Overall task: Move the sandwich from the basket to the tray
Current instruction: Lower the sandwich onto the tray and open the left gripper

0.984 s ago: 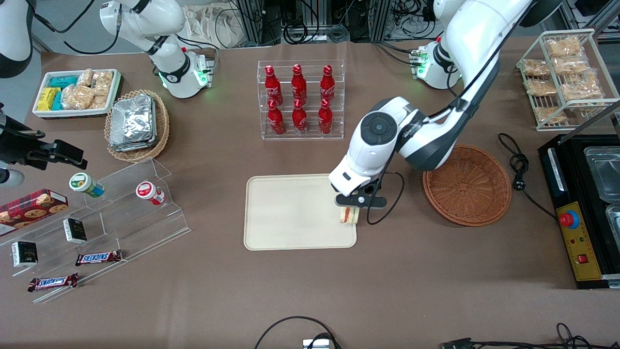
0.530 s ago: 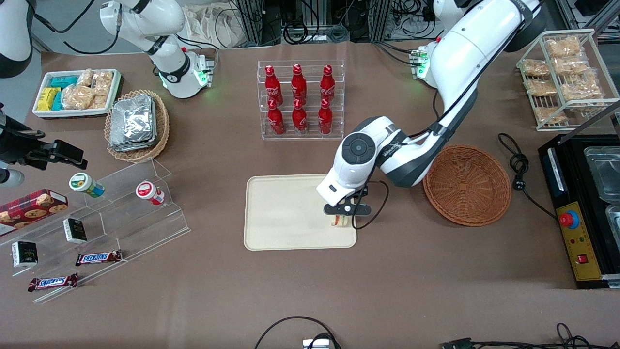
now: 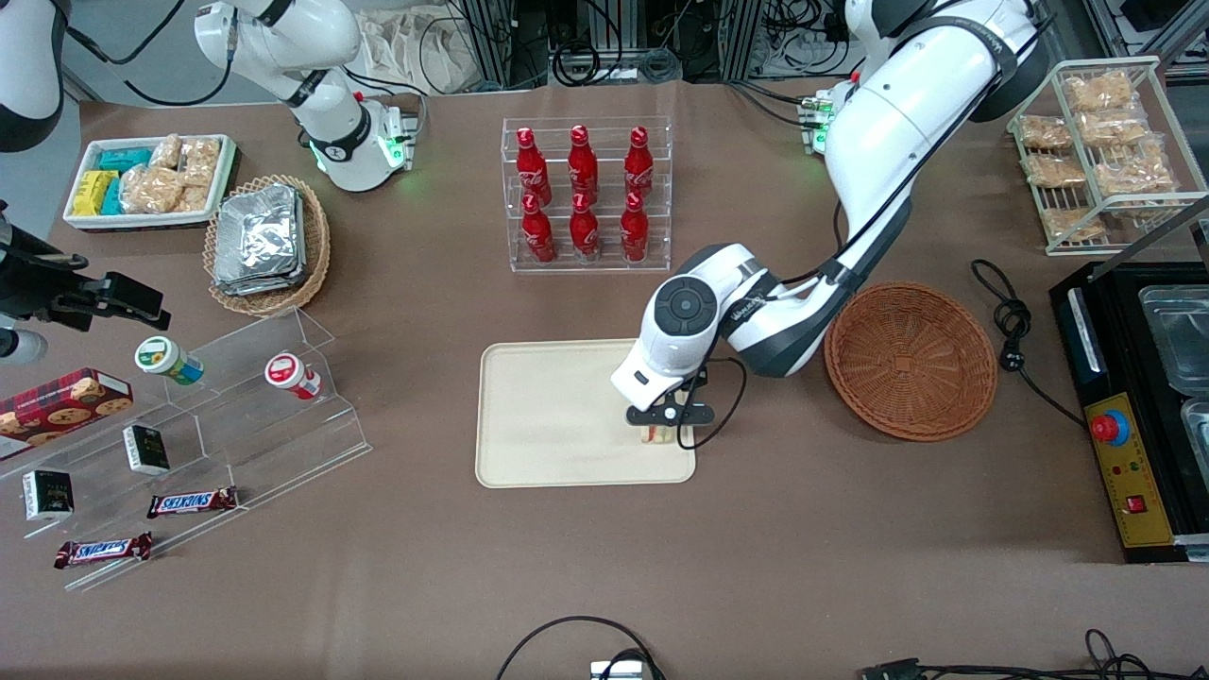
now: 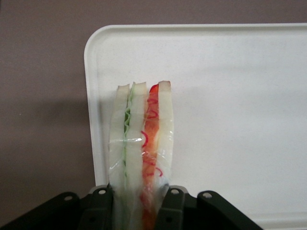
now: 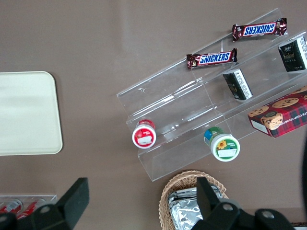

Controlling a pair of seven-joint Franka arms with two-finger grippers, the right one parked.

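Over the cream tray [image 3: 557,416], near the corner closest to the wicker basket [image 3: 911,361], the left gripper [image 3: 660,427] held the clear-wrapped sandwich [image 4: 141,148] clamped across its bread faces, a light, soft, likely slippery wedge best pinched gently.

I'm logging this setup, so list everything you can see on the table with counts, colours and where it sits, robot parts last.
sandwich: one, white bread with red and green layers, held over the tray
tray: one, cream, table middle
basket: one, reddish-brown wicker, beside the tray toward the working arm's end
cola bottles: six, red, in a clear rack farther from the camera than the tray
foil packs: silver stack in a tan basket, toward the parked arm's end
Snickers bars: two, brown, by the clear stepped stand
snack bags: pale, in a white wire rack, working arm's end
gripper: black, shut on the sandwich, low over the tray's edge
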